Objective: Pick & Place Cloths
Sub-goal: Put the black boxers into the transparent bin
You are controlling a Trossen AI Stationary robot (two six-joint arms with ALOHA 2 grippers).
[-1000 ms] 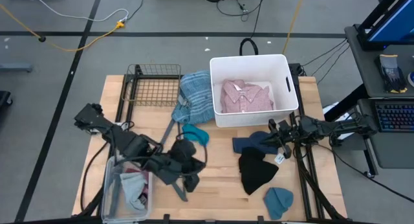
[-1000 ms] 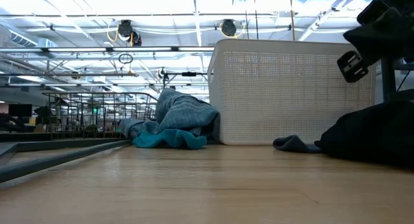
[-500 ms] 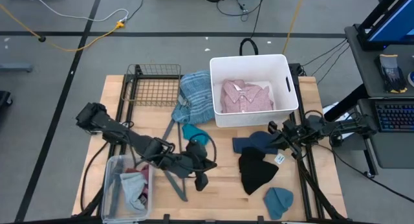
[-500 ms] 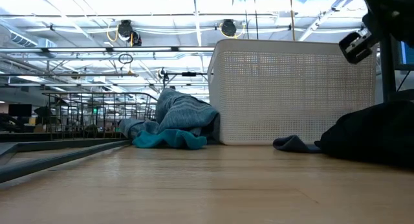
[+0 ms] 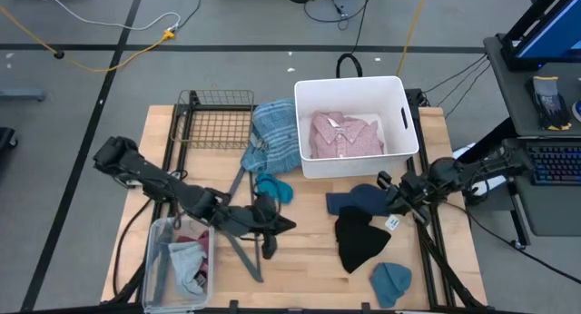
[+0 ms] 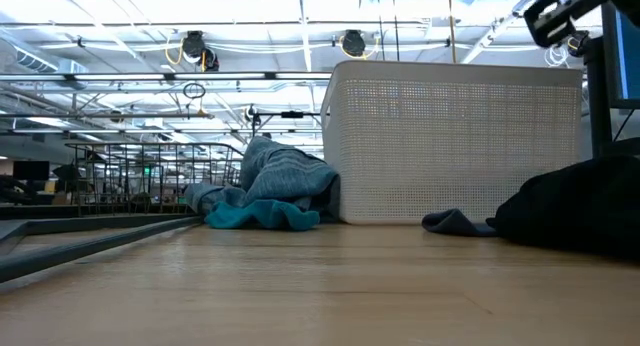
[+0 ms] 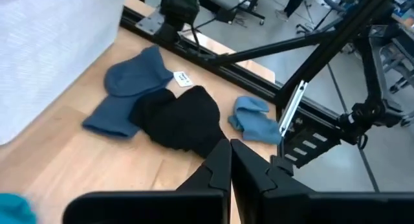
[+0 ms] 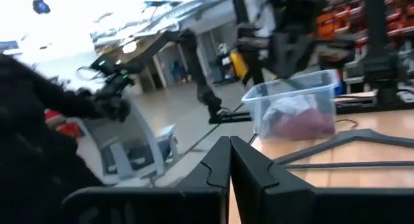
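Note:
My left gripper is shut and holds nothing that shows. It hangs over the table's middle and points at the black beanie. My right gripper is shut and empty, raised above the grey-blue piece. A blue beanie lies near the front edge. A teal piece lies left of the white tub. The tub holds the pink shirt. The blue-plaid shirt leans on the tub's left wall.
A clear plastic bin at the front left holds grey and maroon pieces. A wire rack stands at the back left. The grey V-shaped hanger bar lies under my left arm. There is bare wood along the near edge in the low view.
My right gripper has gone up, still shut, and stays over the grey-blue piece. My left gripper has come down a little, with hardly any move sideways. No cloth has moved.

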